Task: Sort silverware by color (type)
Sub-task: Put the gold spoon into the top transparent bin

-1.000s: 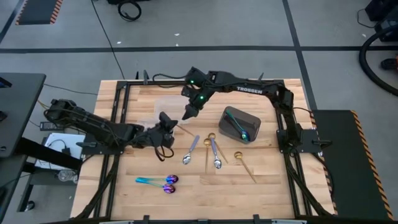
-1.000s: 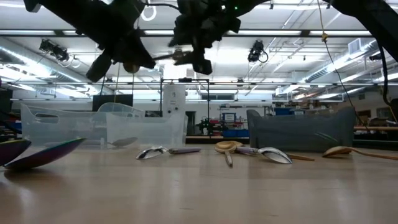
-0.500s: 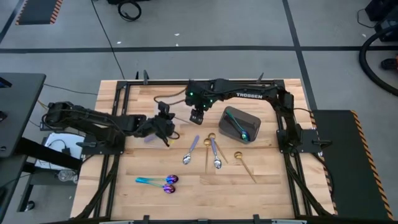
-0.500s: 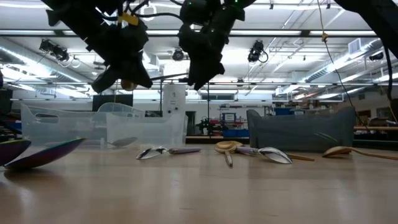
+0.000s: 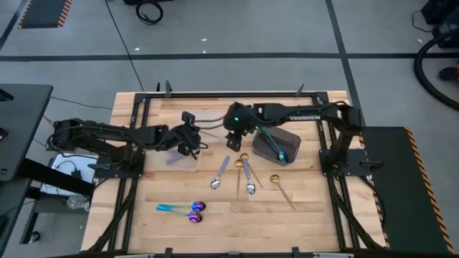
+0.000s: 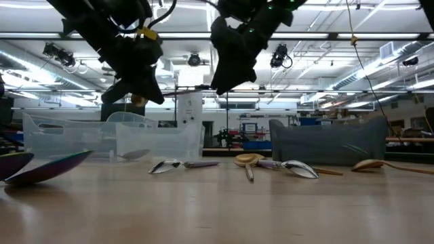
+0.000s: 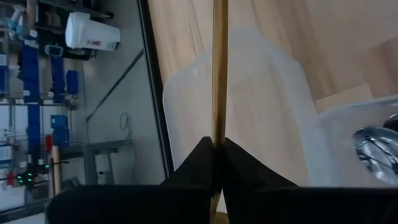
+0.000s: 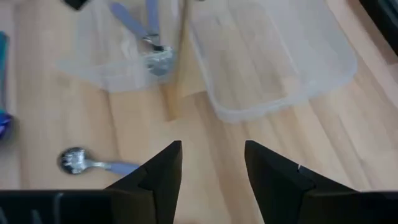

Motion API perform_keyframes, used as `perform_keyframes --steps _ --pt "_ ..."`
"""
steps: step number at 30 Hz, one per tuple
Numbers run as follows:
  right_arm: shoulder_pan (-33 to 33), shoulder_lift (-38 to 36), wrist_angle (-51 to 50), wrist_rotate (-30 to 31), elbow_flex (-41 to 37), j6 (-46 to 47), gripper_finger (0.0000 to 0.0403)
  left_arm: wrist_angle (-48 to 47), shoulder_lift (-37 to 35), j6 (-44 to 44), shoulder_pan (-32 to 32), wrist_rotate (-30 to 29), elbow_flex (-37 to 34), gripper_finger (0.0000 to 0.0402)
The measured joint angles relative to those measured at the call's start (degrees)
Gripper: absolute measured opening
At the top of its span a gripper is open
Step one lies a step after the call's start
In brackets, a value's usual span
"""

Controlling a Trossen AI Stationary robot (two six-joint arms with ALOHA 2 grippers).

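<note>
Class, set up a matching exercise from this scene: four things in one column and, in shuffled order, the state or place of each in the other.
Column one:
1. left gripper
2. right gripper
3. dark grey bin
4. iridescent spoons

Column two:
A. lying on the table
B. open, holding nothing
C. shut on a gold spoon
D. contains a teal-handled spoon

Pairs: 1-C, 2-B, 3-D, 4-A
</note>
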Motion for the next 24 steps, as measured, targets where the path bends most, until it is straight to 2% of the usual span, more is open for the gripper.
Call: perform_keyframes --steps 6,12,19,24 --pt "2.8 -6.4 12.3 0.7 -11.1 1.8 0.0185 0.1 0.0 1.9 3.9 4.3 0.0 0.0020" --pt "5.0 -9.7 21.5 0.7 -19.9 4.0 0.0185 1.1 0.0 3.1 8.4 9.3 0.0 0.0020" --pt "7.8 -10.4 24.8 3.5 -23.7 5.9 0.0185 0.4 0.7 8.7 13.7 12.5 0.0 0.0020" --pt "9.6 -10.4 26.7 4.9 -24.5 6.3 0.0185 -0.6 2.9 9.7 16.7 14.9 -0.1 0.0020"
